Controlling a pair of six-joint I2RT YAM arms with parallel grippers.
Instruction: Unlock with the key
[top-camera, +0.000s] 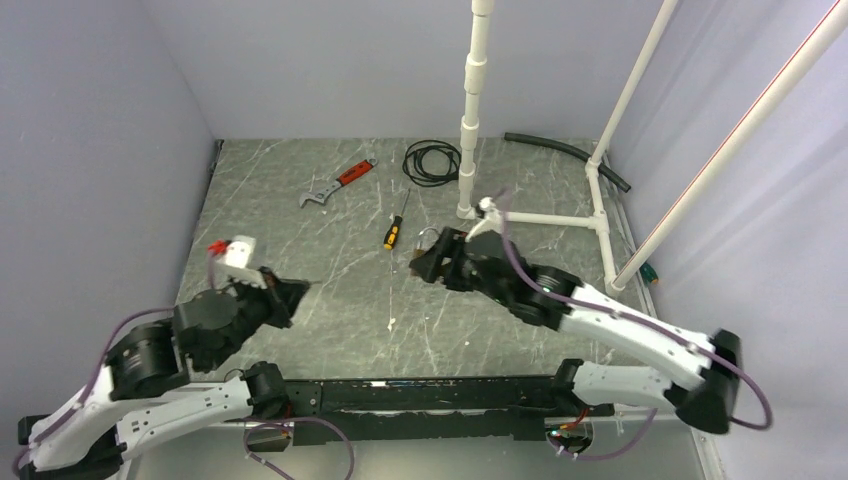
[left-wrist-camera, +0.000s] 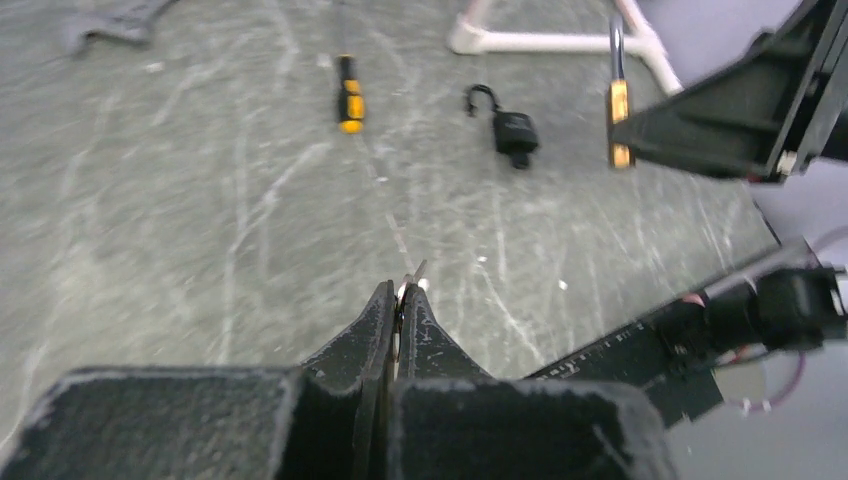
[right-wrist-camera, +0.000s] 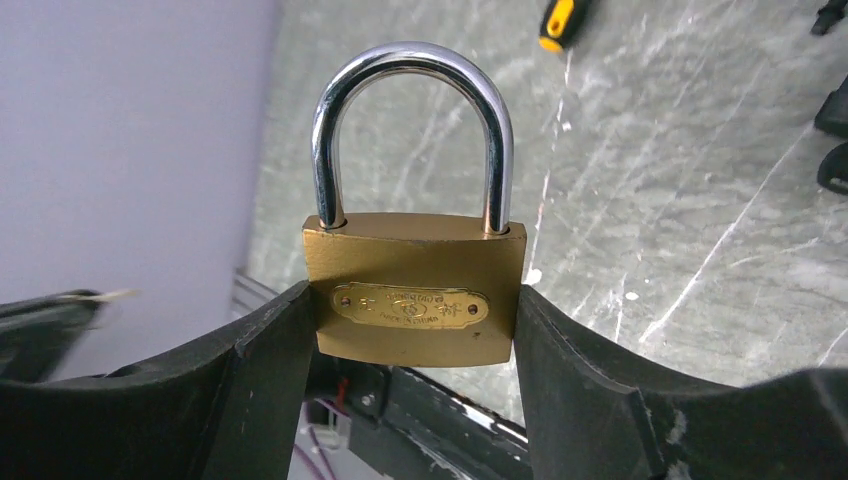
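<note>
My right gripper (right-wrist-camera: 413, 312) is shut on a brass padlock (right-wrist-camera: 413, 290) and grips the body by its two sides. The silver shackle (right-wrist-camera: 410, 70) stands closed above the jaws. The padlock hangs above the table's middle in the top view (top-camera: 430, 241) and at the upper right of the left wrist view (left-wrist-camera: 620, 112). My left gripper (left-wrist-camera: 401, 293) is shut on a thin metal key (left-wrist-camera: 417, 272), whose tip sticks out past the fingertips. In the top view this gripper (top-camera: 297, 291) is left of the padlock, with a wide gap between them.
A small black padlock (left-wrist-camera: 513, 131) and a yellow-and-black screwdriver (top-camera: 397, 229) lie on the grey table. A red-handled wrench (top-camera: 338, 184), a black cable coil (top-camera: 431, 161) and a black hose (top-camera: 566, 150) lie farther back. A white pipe frame (top-camera: 471, 110) stands at the back right.
</note>
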